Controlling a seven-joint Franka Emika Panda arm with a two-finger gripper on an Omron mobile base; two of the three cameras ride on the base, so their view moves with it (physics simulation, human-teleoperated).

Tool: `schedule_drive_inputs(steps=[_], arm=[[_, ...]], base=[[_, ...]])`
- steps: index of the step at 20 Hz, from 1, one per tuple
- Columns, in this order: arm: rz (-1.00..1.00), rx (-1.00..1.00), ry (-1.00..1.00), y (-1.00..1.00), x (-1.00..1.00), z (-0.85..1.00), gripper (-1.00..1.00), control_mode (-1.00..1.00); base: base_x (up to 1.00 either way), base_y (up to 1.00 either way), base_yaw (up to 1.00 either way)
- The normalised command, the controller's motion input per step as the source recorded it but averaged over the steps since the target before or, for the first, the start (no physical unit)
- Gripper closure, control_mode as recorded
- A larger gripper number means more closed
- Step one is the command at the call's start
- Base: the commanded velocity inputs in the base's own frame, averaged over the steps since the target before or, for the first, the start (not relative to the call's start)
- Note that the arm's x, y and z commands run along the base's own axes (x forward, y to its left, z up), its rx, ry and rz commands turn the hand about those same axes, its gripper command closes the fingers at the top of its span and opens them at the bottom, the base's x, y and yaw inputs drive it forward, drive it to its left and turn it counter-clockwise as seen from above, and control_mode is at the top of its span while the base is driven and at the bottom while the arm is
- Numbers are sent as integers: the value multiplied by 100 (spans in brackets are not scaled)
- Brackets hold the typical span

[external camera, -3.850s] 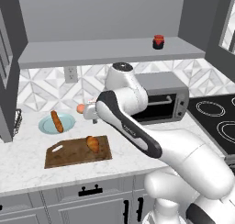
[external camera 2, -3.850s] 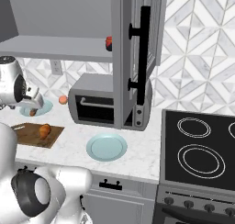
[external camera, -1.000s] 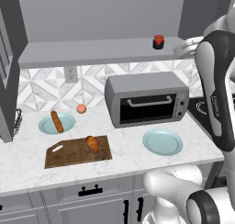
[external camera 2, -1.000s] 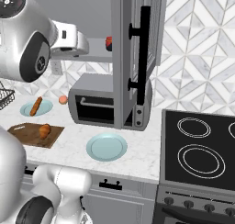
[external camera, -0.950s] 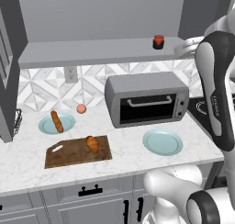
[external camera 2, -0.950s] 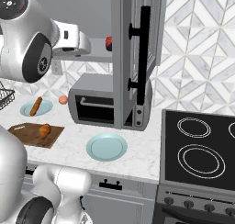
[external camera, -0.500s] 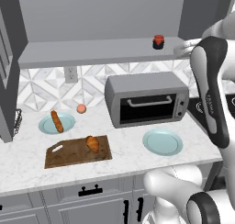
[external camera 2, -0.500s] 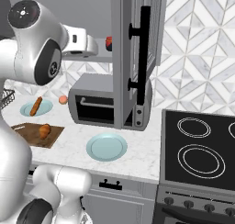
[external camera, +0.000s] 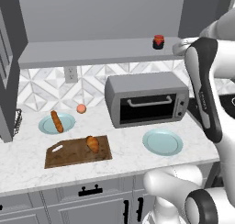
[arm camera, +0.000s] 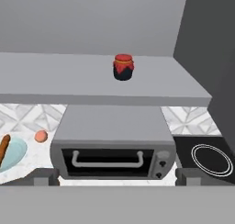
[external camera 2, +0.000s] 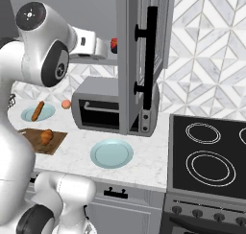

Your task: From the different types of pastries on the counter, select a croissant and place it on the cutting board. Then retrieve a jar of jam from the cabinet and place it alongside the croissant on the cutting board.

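Observation:
The jar of jam (arm camera: 123, 67), near-black with a red lid, stands upright on the grey cabinet shelf (arm camera: 69, 78). My gripper (arm camera: 118, 178) is open and empty, level with the shelf and well short of the jar. From the left base view, the jar of jam (external camera: 158, 42) sits just left of my hand. In the right base view, the jar of jam (external camera 2: 114, 45) peeks out beside the cabinet door. On the counter (external camera: 126, 152), the croissant (external camera: 92, 143) lies on the cutting board (external camera: 69, 155). The long pastry (external camera: 56, 121) rests on a teal plate.
A grey toaster oven (external camera: 147, 99) stands under the shelf, with an empty teal plate (external camera: 162, 142) in front of it. A small orange ball (external camera: 81, 109) lies by the wall. The open cabinet door (external camera 2: 144, 60) with its black handle hangs right of my hand. A black stovetop (external camera 2: 209, 154) is at the right.
My arm has risen from over the cutting board to shelf height. Over the last second the hand has moved closer to the jar. The croissant and the jar have not moved.

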Motion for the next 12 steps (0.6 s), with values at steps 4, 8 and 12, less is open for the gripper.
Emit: schedule_drive_inputs(steps=[4, 8, 12], arm=[[-11, 6, 0, -28, 45, 0, -100, -100], [-9, 2, 7, 0, 80, 7, -100, -100], [-1, 0, 6, 0, 52, 5, -100, -100]], base=[[0, 0, 0], [0, 0, 0], [0, 0, 0]])
